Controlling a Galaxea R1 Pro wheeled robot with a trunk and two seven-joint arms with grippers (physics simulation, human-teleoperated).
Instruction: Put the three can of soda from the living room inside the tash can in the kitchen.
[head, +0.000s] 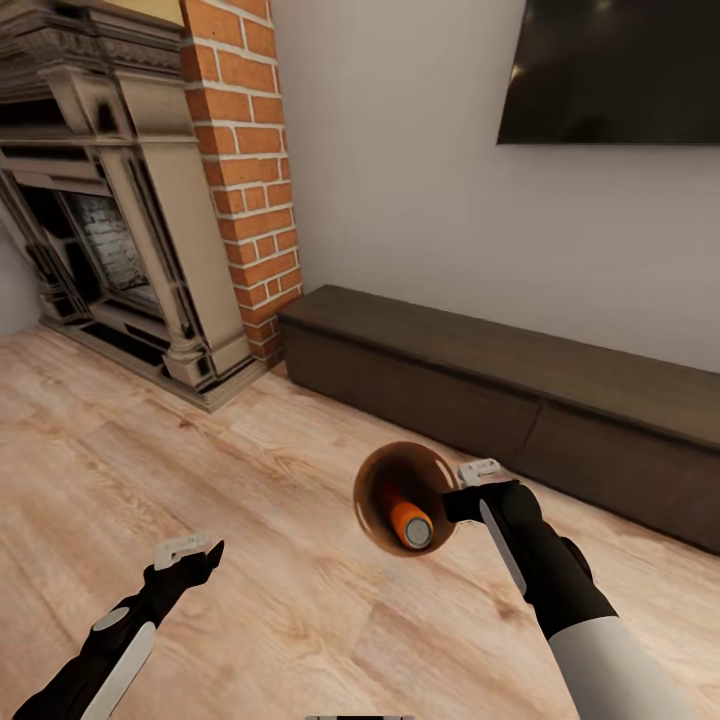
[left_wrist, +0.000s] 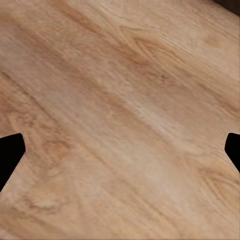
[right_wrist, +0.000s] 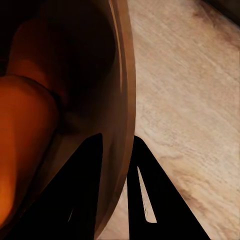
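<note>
The right gripper (head: 462, 497), just right of centre in the lower half of the head view, is clenched on the rim of the tash can (head: 378, 478), one finger inside the wall and one outside. The right wrist view shows this closely: the copper-brown wall (right_wrist: 122, 100) runs between the two dark fingers (right_wrist: 82, 190). The bucket is carried above the pale wood floor (head: 250, 560), tipped so that its round mouth faces the camera and its tan-brown inside shows.

One orange can of soda (head: 408, 522) lies inside it, toward the lower right of the mouth, silver top turned outward. In the right wrist view it is a blurred orange mass (right_wrist: 25, 150) at the left edge. Whether more cans lie deeper in the bucket cannot be told.

The left gripper (head: 190, 556) hangs at the lower left of the head view, released and holding nothing; in the left wrist view its dark fingertips (left_wrist: 10, 155) sit wide apart at the two side edges over bare floorboards.

A brick fireplace (head: 130, 230) fills the upper left, a long low dark cabinet (head: 500, 390) runs along the wall across the middle right, and a black TV (head: 610, 70) hangs at the upper right
</note>
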